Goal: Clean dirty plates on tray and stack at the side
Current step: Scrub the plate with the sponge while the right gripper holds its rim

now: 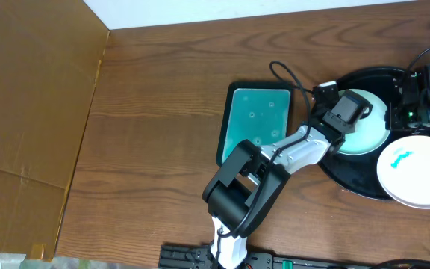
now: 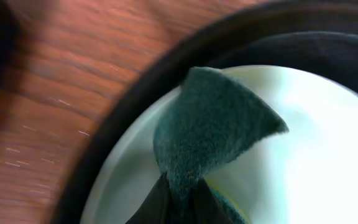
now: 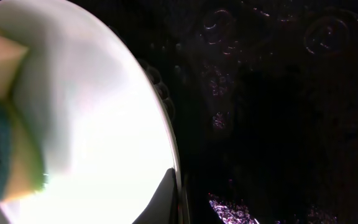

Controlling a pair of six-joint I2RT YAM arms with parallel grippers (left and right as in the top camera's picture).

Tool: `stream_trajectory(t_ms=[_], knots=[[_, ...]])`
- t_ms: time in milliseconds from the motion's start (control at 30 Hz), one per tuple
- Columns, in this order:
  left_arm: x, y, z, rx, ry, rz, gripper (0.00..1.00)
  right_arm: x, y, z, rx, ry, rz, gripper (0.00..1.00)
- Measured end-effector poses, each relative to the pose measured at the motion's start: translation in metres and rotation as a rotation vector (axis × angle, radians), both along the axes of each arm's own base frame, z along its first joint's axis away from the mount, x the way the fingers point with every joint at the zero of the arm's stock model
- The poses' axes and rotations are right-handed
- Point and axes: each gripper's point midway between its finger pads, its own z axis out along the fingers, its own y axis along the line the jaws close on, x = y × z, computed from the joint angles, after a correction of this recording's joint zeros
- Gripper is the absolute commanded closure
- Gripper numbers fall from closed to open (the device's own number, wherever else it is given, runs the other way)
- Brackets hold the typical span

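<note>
Brown board: flat brown board [image 1: 28,97] covering the left part of the wooden table [image 1: 155,112]; no part in the task
Teal tray: small rectangular black-edged teal tray [image 1: 258,119], mid-table, just left of the work area
Left gripper: left gripper [image 1: 349,113] reaches in from the left over the plate; jaws closed tight on the pad, pinching its lower end
Scouring pad: dark green scouring pad [image 2: 210,124], soft, folded into a peak, yellow backing showing; held by the left gripper against the plate near its left rim
Plate in work: round white plate in the tray [image 1: 375,127], shallow rim, lying in the tray's left half; faint teal tint, no distinct smear visible
Black tray: large round glossy black tray [image 1: 353,178] with raised rim, at the table's right
Right gripper: right gripper [image 1: 409,112] sits at that plate's right edge; the wrist view shows the rim close up but not the finger gap, so opening and hold cannot be determined
Second plate: second plate [image 1: 418,170], round, white, with a turquoise smear [image 1: 402,157]; lower right, overlapping the tray's rim, well apart from the pad
Third plate: not visible
Handling: plates judged stiff, light, smooth, slippery when wet, breakable if dropped
Grasp point: take hold at the rim, one finger above and one below, clear of the smear
</note>
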Motion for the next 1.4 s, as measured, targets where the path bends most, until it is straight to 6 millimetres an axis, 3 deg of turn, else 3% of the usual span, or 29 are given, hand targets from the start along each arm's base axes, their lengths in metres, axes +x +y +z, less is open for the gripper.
stream_trajectory(t_ms=[200,333,400,600,767,1033,1400], knots=[[0.009,0.017,0.021,0.128,-0.084,-0.014,0.93,0.0,0.0,0.0,0.0,0.001,0.0,0.99],[0.015,0.02,0.048,0.071,-0.123,0.004,0.93,0.0,0.0,0.0,0.0,0.001,0.0,0.99],[0.013,0.01,0.054,-0.019,-0.107,-0.011,0.93,0.0,0.0,0.0,0.0,0.001,0.0,0.99],[-0.013,-0.05,0.043,-0.344,0.056,-0.095,0.93,0.0,0.0,0.0,-0.001,0.001,0.0,0.99],[-0.016,-0.064,0.026,-0.406,0.104,-0.107,0.93,0.0,0.0,0.0,-0.002,0.002,-0.001,0.99],[-0.022,-0.036,-0.003,-0.402,0.224,0.064,0.93,0.0,0.0,0.0,0.0,0.004,-0.004,0.98],[-0.027,-0.003,-0.008,-0.467,0.324,0.338,0.93,-0.001,0.0,0.0,0.0,0.006,-0.004,0.98]])
